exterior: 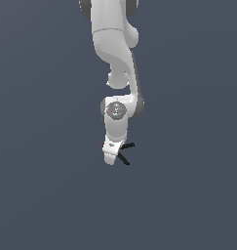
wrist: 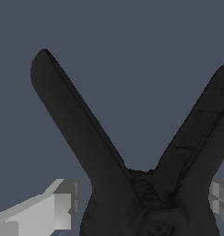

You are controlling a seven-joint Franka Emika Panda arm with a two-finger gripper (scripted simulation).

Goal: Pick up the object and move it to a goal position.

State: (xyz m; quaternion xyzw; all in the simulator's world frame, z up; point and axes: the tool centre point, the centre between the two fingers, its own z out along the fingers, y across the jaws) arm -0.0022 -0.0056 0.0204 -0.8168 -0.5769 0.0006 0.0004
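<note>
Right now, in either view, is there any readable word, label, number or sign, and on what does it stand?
None readable. The small black spring clamp with splayed handles carries no text. The round grey-and-red mark on the white robot arm's wrist joint is too small to read.

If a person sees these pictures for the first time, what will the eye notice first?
First, the white arm coming down the middle of the exterior view against an even dark grey ground. At its lower end the hand sits over a small black spring clamp, whose two handles stick out toward the exterior view's right. In the wrist view those handles spread in a large V between the grey fingers.
</note>
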